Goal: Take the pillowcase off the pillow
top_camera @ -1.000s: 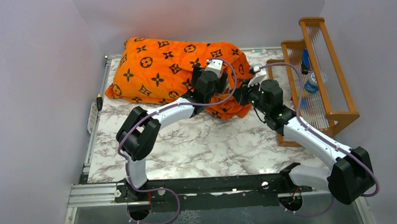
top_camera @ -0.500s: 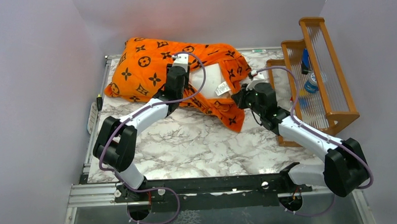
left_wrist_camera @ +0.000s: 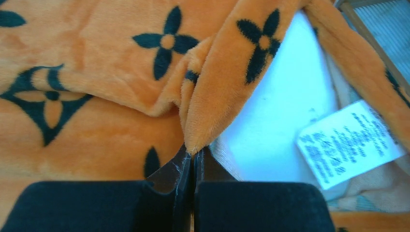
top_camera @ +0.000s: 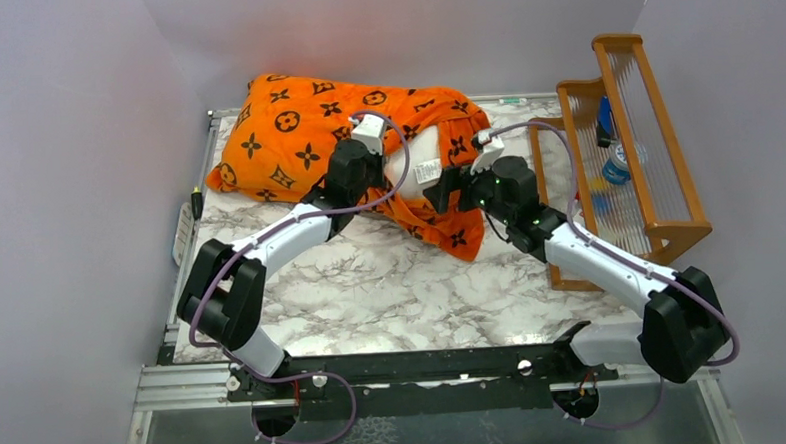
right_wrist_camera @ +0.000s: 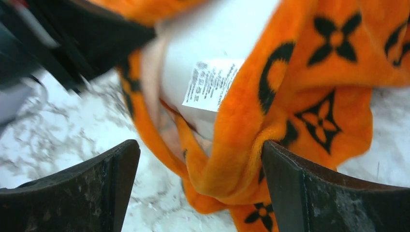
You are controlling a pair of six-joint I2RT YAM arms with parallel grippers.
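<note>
The orange pillowcase (top_camera: 295, 136) with black motifs lies at the back left of the table, its mouth facing right. The white pillow (top_camera: 418, 159) shows in that mouth, with a printed label (left_wrist_camera: 348, 142) on it. My left gripper (left_wrist_camera: 193, 153) is shut on a fold of the pillowcase's upper rim (left_wrist_camera: 227, 82), just left of the bare pillow (left_wrist_camera: 280, 116). My right gripper (right_wrist_camera: 200, 162) is open at the mouth's lower right. A bunched fold of the pillowcase (right_wrist_camera: 246, 145) hangs between its fingers and touches the right finger (right_wrist_camera: 309, 188).
A wooden rack (top_camera: 656, 150) stands along the right edge, with blue items (top_camera: 614, 157) inside it. Bare marble tabletop (top_camera: 392, 282) runs between the pillow and the arm bases. A small dark tool (top_camera: 197, 204) lies off the table's left edge.
The left gripper moved to the pillowcase's mouth and closed on its rim. The right gripper let go of the cloth and opened. The mouth now stands open on the white pillow.
</note>
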